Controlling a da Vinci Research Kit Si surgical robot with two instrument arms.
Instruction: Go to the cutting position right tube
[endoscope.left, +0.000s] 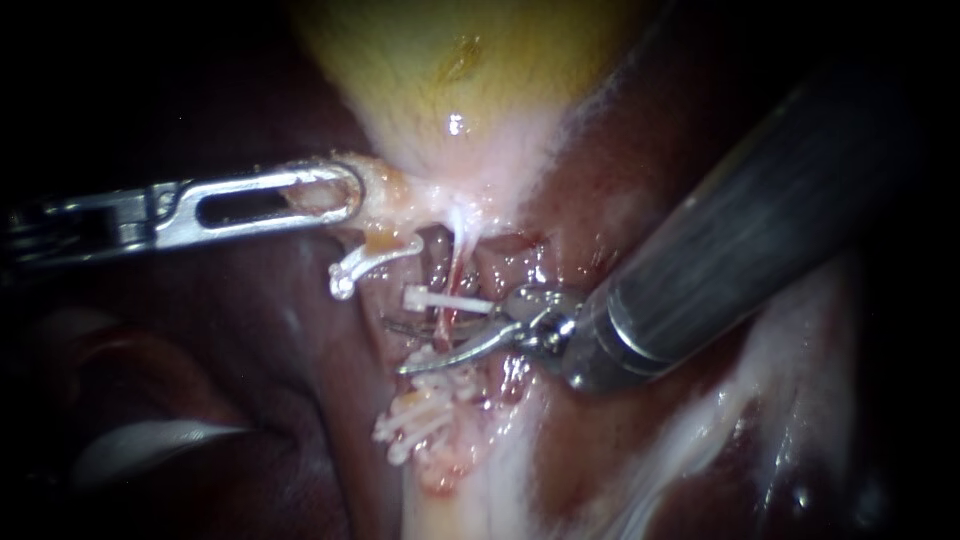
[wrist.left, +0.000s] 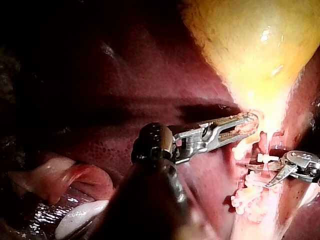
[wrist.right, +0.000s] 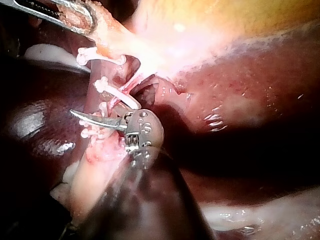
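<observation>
My left instrument (endoscope.left: 340, 192) comes in from the left, and its slotted jaws are shut on the pale tissue at the neck of the yellow gallbladder (endoscope.left: 450, 80). It also shows in the left wrist view (wrist.left: 245, 125). My right instrument (endoscope.left: 395, 346) enters from the upper right with two thin curved blades standing open. A thin reddish tube, the right tube (endoscope.left: 456, 275), runs down from the neck and passes between the blades. This spot lies just below a white clip (endoscope.left: 445, 300) and above a cluster of several white clips (endoscope.left: 425, 410). The blades (wrist.right: 80, 120) lie beside the clips in the right wrist view.
Another white clip (endoscope.left: 360, 262) hangs on a pale stump below the left instrument's jaws. Dark red liver (endoscope.left: 250, 400) surrounds the site. Whitish tissue (endoscope.left: 780, 380) lies to the right under the thick shaft of the right instrument (endoscope.left: 720, 240).
</observation>
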